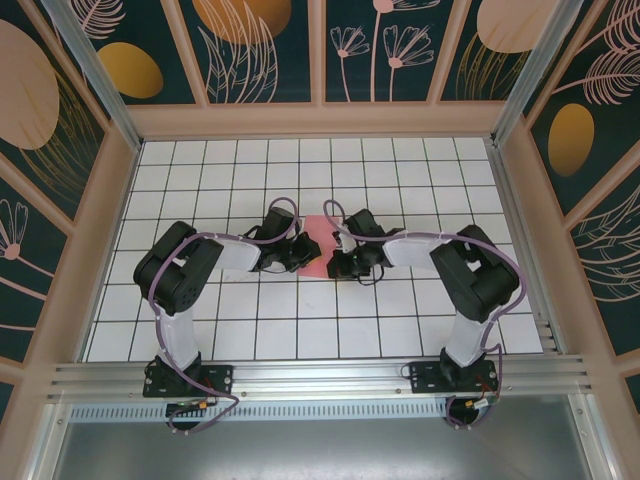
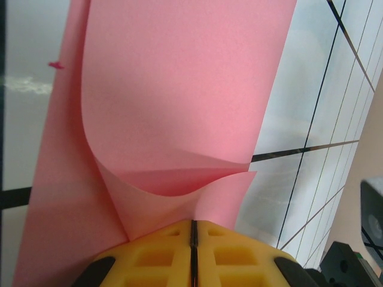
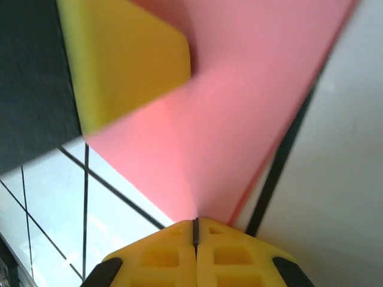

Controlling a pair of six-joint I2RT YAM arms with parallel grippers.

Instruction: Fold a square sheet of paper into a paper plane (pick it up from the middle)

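Two arms, two claws, one sheet, by my count from the remote desk.

1. Arms, quantity two. The left arm and right arm are black and white. Both are bent inward so that their wrists almost meet over the middle of the table.

2. Claws, quantity two, both with yellow fingers.
- The left claw has its jaws pressed together, leaving a thin dark seam. It pinches the sheet of paper, which comes out at that seam and runs straight ahead of the tips.
- The right claw is also closed on the same sheet. The pink narrows to a point exactly at its seam.
- A blurred yellow pad lies against the paper, ahead and to the left of my right claw.

3. Sheet, quantity one, salmon-pink and plain. It sits between the two claws and touches both. Just ahead of the left tips I see it doubled over. The upper layer curls in a soft loop and a lower layer spreads out to the claw's left.

4. Surface, quantity one. The table is white with a dark grid of square tiles. It passes to the right of the left claw and on both sides of the right claw. A metal rail carries both arm bases.

5. Room. A pale wooden frame surrounds the table. It holds dark teal wall panels printed with gold discs and pink flower outlines.
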